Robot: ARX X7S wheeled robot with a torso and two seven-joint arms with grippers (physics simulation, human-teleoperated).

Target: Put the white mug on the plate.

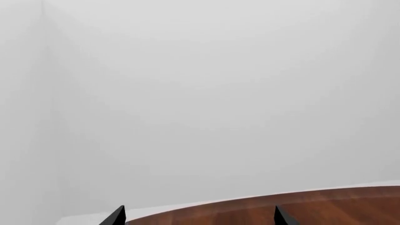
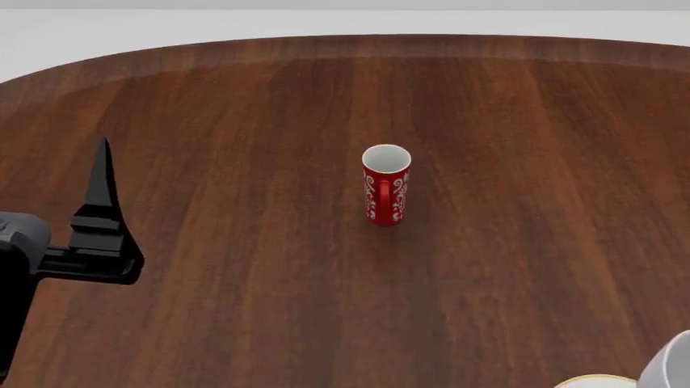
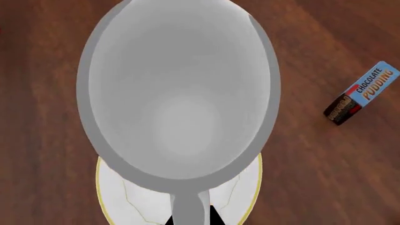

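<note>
The white mug [image 3: 181, 93] fills the right wrist view, seen from above with its open mouth facing the camera. My right gripper [image 3: 188, 218] is shut on its handle, with black fingertips [image 3: 216, 216] showing on either side of it. Beneath the mug lies the plate [image 3: 245, 186], white with a thin gold rim and mostly hidden by the mug; contact between them cannot be judged. In the head view the mug [image 2: 671, 364] and the plate's edge [image 2: 592, 381] sit at the near right corner. My left gripper [image 1: 198, 218] is open and holds nothing, over the table's left side [image 2: 103, 212].
A slim red mug with white swirls [image 2: 386, 184] stands upright mid-table. A blue chocolate pudding box [image 3: 361, 93] lies on the wood beside the plate. The wooden table [image 2: 270, 97] has a rounded far edge, and a plain grey wall [image 1: 200, 93] rises behind it.
</note>
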